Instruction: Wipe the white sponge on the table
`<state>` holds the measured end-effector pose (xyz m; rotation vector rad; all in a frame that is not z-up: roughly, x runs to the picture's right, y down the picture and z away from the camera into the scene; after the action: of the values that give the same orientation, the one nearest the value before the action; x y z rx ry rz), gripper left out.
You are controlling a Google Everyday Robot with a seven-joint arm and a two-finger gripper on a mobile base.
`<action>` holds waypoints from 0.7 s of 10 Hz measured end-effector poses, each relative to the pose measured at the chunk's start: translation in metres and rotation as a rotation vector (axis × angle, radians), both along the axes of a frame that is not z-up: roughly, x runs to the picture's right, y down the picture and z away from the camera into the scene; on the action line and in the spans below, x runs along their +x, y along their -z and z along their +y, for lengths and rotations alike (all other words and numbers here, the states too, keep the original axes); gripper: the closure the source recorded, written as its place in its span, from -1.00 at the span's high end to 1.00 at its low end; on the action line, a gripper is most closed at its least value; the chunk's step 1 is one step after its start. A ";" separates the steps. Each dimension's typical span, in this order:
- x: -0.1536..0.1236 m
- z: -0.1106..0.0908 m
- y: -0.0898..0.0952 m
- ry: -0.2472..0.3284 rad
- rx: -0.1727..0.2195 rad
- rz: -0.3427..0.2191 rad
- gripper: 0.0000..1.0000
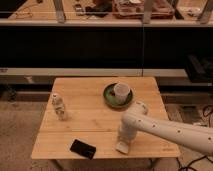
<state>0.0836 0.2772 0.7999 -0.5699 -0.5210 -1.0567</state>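
The white sponge [121, 147] lies flat on the light-brown wooden table [90, 125], near its front edge and right of centre. My gripper [124, 141] points down at the end of the white arm that reaches in from the lower right. It is shut on the sponge and presses it against the table top. The arm hides the sponge's upper part.
A green plate [109, 98] with a white cup [121, 91] stands at the back right of the table. A small clear upright bottle [60, 106] stands at the left. A black phone [82, 148] lies at the front left. Dark shelving runs behind the table.
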 end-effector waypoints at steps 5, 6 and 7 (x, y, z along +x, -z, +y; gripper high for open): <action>-0.070 -0.021 -0.012 0.126 -0.001 -0.139 -1.00; -0.079 -0.033 -0.019 0.140 0.006 -0.158 -1.00; -0.084 -0.047 -0.027 0.148 0.020 -0.170 -1.00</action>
<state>-0.0008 0.2303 0.8272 -0.5096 -0.6231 -1.2569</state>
